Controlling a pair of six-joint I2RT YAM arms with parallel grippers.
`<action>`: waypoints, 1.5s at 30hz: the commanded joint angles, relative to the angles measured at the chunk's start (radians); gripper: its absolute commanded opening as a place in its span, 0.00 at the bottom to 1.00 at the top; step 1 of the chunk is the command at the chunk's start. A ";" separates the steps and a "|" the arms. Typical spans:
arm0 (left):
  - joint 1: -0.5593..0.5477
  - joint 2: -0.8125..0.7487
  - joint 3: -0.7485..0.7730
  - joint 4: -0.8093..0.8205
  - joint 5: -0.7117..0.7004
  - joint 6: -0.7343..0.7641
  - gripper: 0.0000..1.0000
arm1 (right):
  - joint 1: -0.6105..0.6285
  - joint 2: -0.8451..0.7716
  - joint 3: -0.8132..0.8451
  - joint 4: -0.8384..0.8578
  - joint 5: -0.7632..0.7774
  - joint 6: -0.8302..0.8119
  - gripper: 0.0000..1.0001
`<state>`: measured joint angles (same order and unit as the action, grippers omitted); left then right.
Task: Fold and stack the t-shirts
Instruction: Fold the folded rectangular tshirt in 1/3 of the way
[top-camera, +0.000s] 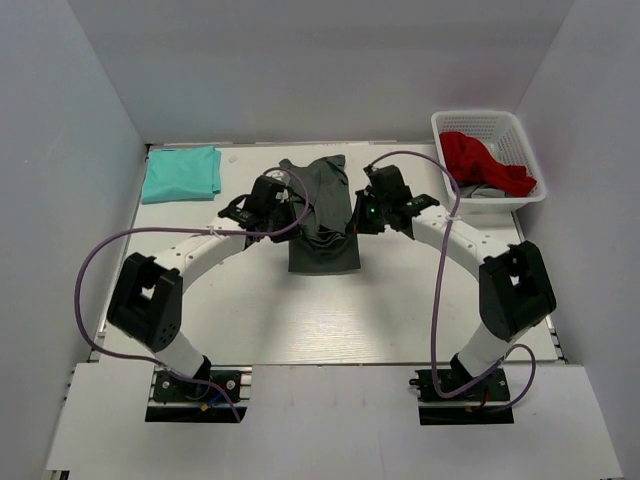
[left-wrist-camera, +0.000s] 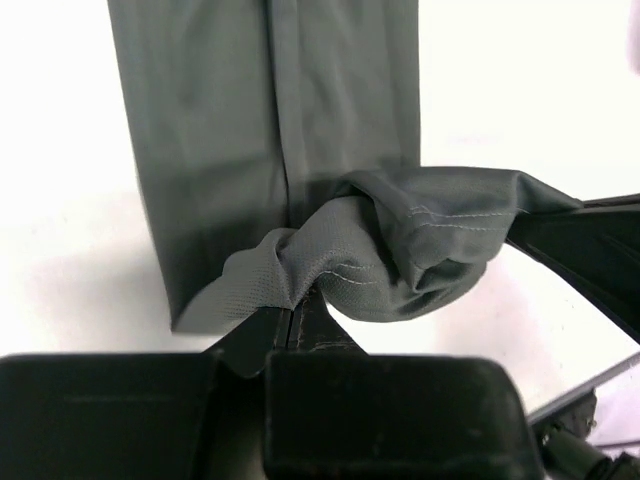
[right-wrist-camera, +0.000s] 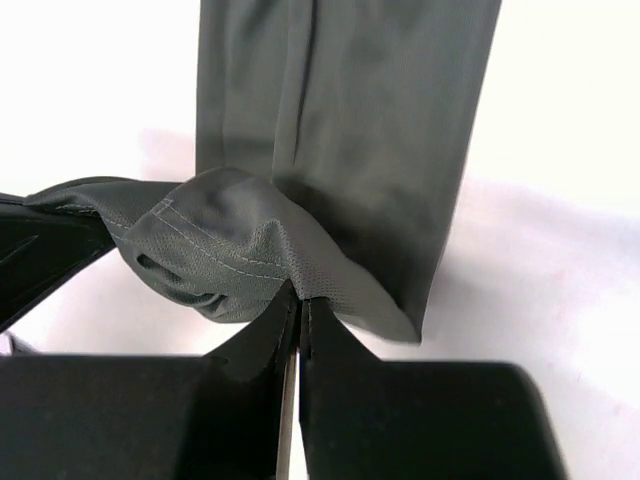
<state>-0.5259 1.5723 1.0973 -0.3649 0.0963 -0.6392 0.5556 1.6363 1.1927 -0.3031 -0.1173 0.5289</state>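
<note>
A dark charcoal-grey t-shirt lies as a long narrow strip in the middle of the table, its near end lifted and bunched. My left gripper is shut on the shirt's left edge; in the left wrist view the cloth rises from the pinched tips of the gripper. My right gripper is shut on the right edge; the right wrist view shows the cloth gathered at the closed tips of the gripper. A teal t-shirt, folded to a rectangle, lies at the far left.
A white lattice basket at the far right holds a red garment over something grey. Grey walls close in the table on three sides. Purple cables loop from both arms.
</note>
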 joint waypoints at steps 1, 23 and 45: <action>0.027 0.055 0.082 0.018 0.016 0.048 0.00 | -0.022 0.064 0.088 0.010 0.011 -0.039 0.00; 0.130 0.357 0.300 0.048 0.088 0.058 0.30 | -0.117 0.408 0.387 0.022 -0.070 -0.035 0.35; 0.184 0.005 -0.077 0.127 0.198 0.029 1.00 | -0.111 0.122 -0.003 0.162 -0.285 -0.115 0.90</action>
<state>-0.3199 1.6672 1.0973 -0.3046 0.2047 -0.6075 0.4438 1.8439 1.3018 -0.1612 -0.4152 0.4110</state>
